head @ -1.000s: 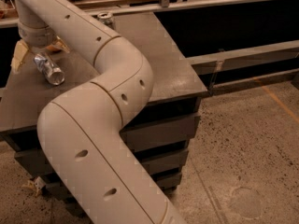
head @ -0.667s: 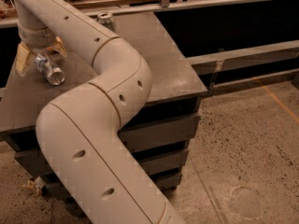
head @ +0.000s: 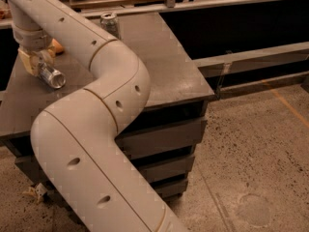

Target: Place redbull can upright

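Gripper (head: 37, 64) at ten o'clock, closing on tilted redbull can (head: 53, 77) over table (head: 164, 71). Could topple and roll toward the edge if released before standing fully upright.

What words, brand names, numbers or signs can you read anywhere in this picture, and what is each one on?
Slim shiny silver-and-blue redbull can, on its side at the cream gripper over the dark grey table, left side: print too blurred to read.
Wider dull silver-grey can, upright near the table's back edge: no legible label.
Elsewhere: no text.
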Robot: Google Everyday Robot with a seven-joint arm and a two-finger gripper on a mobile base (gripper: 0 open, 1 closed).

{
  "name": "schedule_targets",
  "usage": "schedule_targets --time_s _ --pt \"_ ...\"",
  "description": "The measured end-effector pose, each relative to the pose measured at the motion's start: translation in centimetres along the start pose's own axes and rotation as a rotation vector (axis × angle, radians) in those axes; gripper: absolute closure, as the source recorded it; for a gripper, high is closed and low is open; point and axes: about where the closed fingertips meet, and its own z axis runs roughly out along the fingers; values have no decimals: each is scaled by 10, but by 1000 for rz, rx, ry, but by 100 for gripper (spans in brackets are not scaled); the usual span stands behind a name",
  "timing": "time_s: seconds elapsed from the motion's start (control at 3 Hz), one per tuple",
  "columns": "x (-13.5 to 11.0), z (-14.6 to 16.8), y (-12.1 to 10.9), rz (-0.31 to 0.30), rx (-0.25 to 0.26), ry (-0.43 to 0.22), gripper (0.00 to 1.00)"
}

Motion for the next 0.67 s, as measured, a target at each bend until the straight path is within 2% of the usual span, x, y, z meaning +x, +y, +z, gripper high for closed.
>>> schedule_targets --time_s 0.33,0.67 --pt "-12 -19 16 -78 -9 -33 87" --pt "-24 -60 31 -167 -27 -120 100"
